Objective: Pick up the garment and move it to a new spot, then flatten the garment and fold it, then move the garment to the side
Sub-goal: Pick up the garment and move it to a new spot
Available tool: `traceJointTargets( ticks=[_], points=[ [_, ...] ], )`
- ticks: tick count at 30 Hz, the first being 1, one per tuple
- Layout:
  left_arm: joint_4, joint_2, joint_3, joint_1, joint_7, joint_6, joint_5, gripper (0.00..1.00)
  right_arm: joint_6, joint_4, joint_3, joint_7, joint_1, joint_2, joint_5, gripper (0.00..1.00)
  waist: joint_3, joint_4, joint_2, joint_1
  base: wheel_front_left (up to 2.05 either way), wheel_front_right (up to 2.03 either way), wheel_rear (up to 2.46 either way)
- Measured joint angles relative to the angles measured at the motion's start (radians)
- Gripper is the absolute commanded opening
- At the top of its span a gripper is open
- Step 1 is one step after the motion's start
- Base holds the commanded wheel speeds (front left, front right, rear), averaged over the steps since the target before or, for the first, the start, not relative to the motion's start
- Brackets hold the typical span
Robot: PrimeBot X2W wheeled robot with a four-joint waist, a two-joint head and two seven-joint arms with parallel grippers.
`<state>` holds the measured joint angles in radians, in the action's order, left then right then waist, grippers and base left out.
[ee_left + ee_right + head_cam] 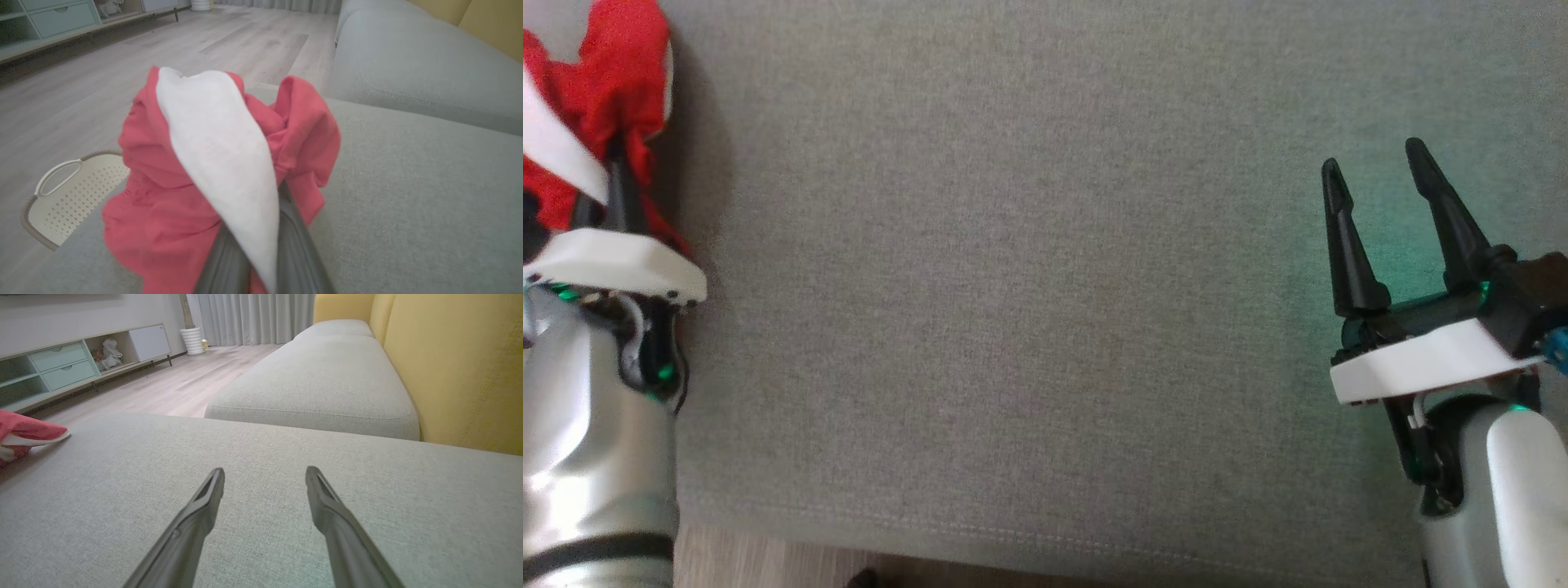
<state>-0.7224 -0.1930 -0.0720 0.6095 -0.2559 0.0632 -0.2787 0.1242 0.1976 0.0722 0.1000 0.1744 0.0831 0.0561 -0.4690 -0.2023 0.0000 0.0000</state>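
Observation:
The garment (600, 82) is a crumpled red cloth with a white panel, bunched at the far left of the grey sofa cushion (1013, 286). My left gripper (617, 159) reaches into it, its dark fingers pressed close together with cloth pinched between them. In the left wrist view the garment (163, 163) drapes over both fingers (298, 241) and hides their tips. My right gripper (1374, 159) hovers open over bare cushion at the right, with nothing between its fingers. The right wrist view shows that gripper (265, 473) spread wide, and the garment (24, 433) far to its left.
The cushion's front seam (1013, 531) runs along the bottom, with wood floor below it. A white perforated basket (69, 196) stands on the floor beside the cushion's left end. A second grey cushion (318, 375) and a yellow backrest (457, 367) lie beyond.

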Motion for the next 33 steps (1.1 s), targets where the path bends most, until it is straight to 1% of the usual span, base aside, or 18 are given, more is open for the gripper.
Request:
traceJointTargets(
  ticks=[3, 8, 13, 16, 20, 23, 26, 27, 28, 33],
  points=[
    [0.114, 0.004, -0.038, -0.058, 0.000, 0.007, 0.030, 0.00, 0.000, -0.023, -0.008, -0.021, -0.001, -0.006, 0.012, 1.00, 0.038, 0.004, 0.0000, 0.0000, 0.00, 0.00, 0.00],
    [0.319, 0.034, -0.055, -0.236, 0.000, 0.007, 0.093, 0.00, 0.000, -0.053, -0.016, -0.051, -0.017, -0.011, 0.030, 1.00, 0.123, 0.015, 0.0000, 0.0000, 0.00, 0.00, 0.00],
    [0.509, 0.064, -0.058, -0.416, 0.000, 0.007, 0.130, 0.00, 0.000, -0.082, -0.019, -0.089, -0.071, -0.020, 0.050, 1.00, 0.218, 0.035, 0.0000, -0.0001, 0.00, 0.00, 0.00],
    [0.591, 0.085, -0.037, -0.518, 0.000, 0.007, 0.145, 0.00, 0.000, -0.099, -0.019, -0.111, -0.100, -0.024, 0.072, 1.00, 0.274, 0.052, 0.0000, -0.0001, 0.00, 0.00, 0.00],
    [0.651, 0.105, 0.011, -0.625, 0.000, 0.014, 0.154, 0.00, 0.000, -0.127, -0.018, -0.118, -0.136, -0.029, 0.089, 1.00, 0.342, 0.082, 0.0000, -0.0001, 0.00, 0.00, 0.00],
    [0.686, 0.111, 0.052, -0.670, 0.010, 0.017, 0.154, 0.00, 0.000, -0.139, -0.015, -0.125, -0.166, -0.032, 0.102, 1.00, 0.379, 0.114, 0.0000, -0.0001, 0.00, 0.00, 0.00],
    [0.696, 0.116, 0.095, -0.682, 0.018, 0.018, 0.154, 0.00, 0.000, -0.147, -0.012, -0.127, -0.186, -0.033, 0.114, 1.00, 0.402, 0.152, 0.0000, -0.0001, 0.00, 0.00, 0.00],
    [0.696, 0.118, 0.110, -0.683, 0.021, 0.026, 0.154, 0.00, 0.000, -0.149, -0.011, -0.127, -0.190, -0.033, 0.118, 1.00, 0.408, 0.165, 0.0000, -0.0001, 0.00, 0.00, 0.00],
    [0.695, 0.120, 0.145, -0.683, 0.026, 0.032, 0.154, 0.00, 0.000, -0.153, -0.009, -0.127, -0.192, -0.034, 0.128, 1.00, 0.418, 0.192, 0.0000, -0.0001, 0.00, 0.00, 0.00],
    [0.646, 0.123, 0.237, -0.654, 0.027, 0.046, 0.154, 0.00, 0.000, -0.153, 0.005, -0.135, -0.193, -0.034, 0.157, 1.00, 0.422, 0.265, 0.0000, -0.0001, 0.00, 0.00, 0.00]
  ],
)
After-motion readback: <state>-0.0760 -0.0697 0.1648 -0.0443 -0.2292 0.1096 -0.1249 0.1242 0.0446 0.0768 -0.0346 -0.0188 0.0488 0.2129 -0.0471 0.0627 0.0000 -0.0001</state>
